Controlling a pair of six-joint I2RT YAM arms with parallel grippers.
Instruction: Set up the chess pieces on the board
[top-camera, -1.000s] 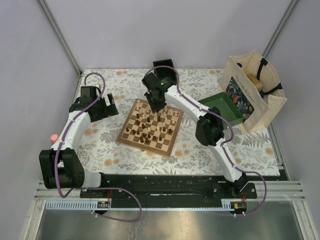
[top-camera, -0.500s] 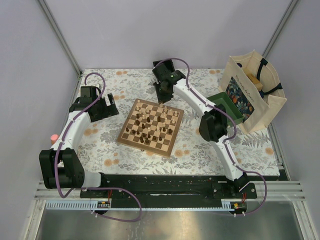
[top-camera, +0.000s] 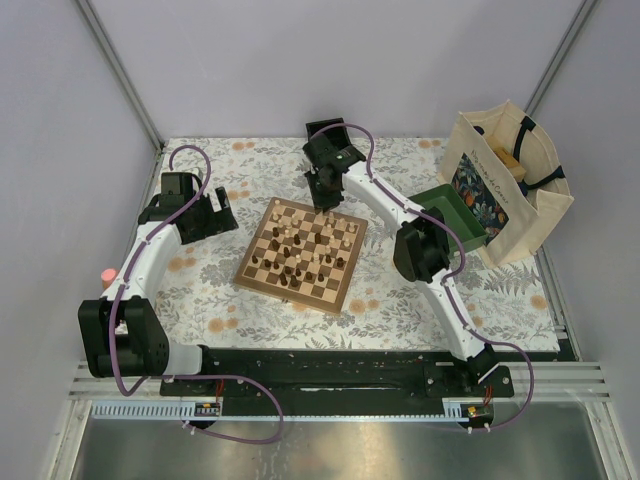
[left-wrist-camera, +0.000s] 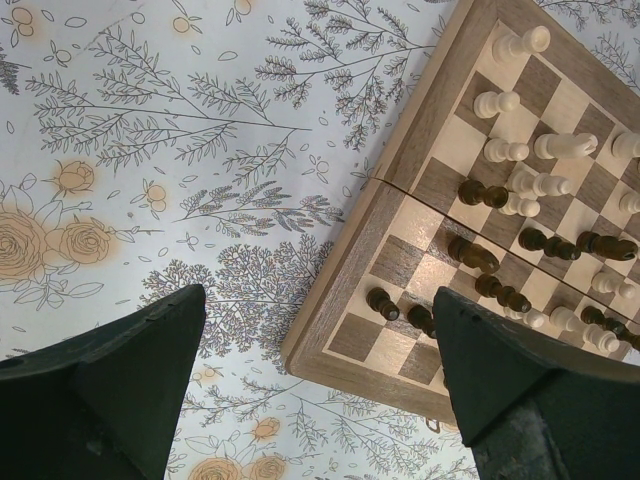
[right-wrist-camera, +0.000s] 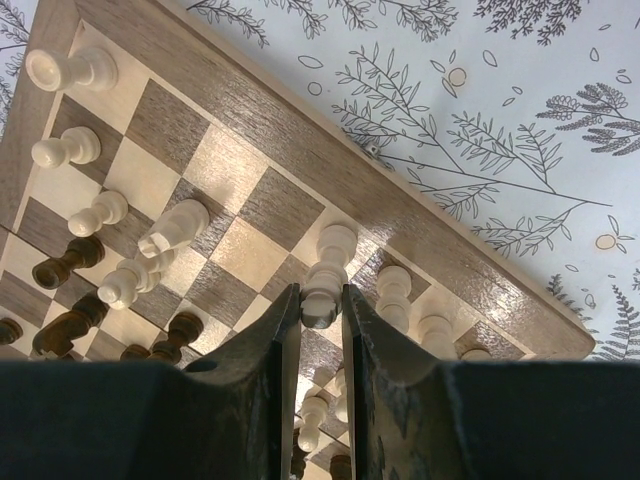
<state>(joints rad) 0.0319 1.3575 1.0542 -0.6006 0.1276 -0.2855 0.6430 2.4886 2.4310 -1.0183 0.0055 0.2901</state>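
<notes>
Floral tabletop (top-camera: 200, 290) carries the board (right-wrist-camera: 380, 200), its chess pieces (top-camera: 300, 250) mostly crowded mid-board, just right of the left hand (left-wrist-camera: 318, 300), whose fingers stand released and empty. Beyond, the right hand (right-wrist-camera: 322, 300) is clenched on a pale piece (right-wrist-camera: 328, 262), upright at the board's far row directly beneath it.

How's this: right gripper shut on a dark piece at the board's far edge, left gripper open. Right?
No: the right wrist view shows the piece in the right gripper is pale cream, not dark. Far edge of the board and open left gripper hold.
</notes>
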